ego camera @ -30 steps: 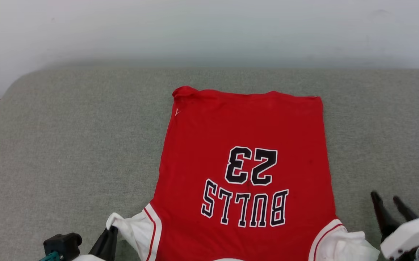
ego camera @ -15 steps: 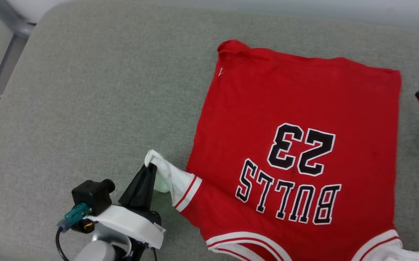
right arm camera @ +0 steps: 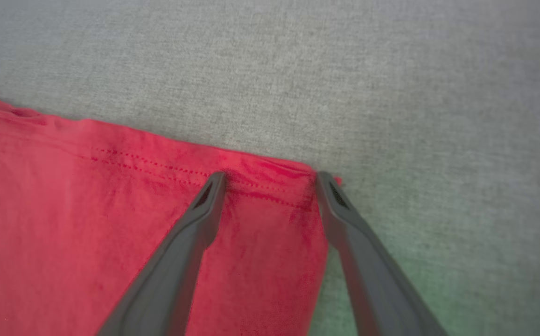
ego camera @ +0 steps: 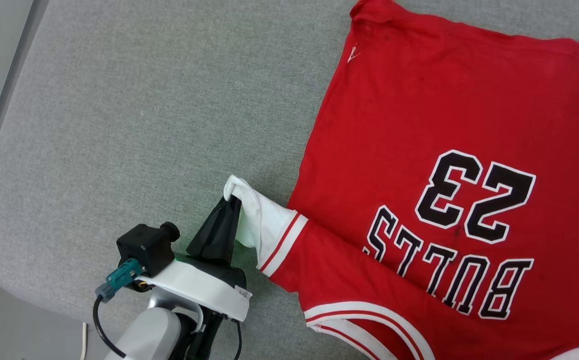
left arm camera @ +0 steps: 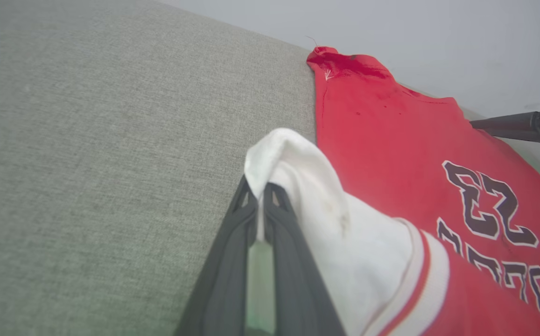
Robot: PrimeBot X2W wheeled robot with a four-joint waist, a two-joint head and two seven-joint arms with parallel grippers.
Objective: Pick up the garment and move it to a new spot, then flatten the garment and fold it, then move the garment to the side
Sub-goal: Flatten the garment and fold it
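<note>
Garment (ego camera: 419, 115) lies right of left gripper (ego camera: 232, 200), which pinches its white sleeve tip. Right gripper (right arm camera: 272, 177) spread, tips straddling a red hem corner.

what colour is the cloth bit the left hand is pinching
White, on the garment held by the left hand; clearest in left wrist view.

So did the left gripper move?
Yes. Against the garment's BULLS lettering, the left gripper, shut on the sleeve, went from below the letters to beside them, away from the robot.
</note>
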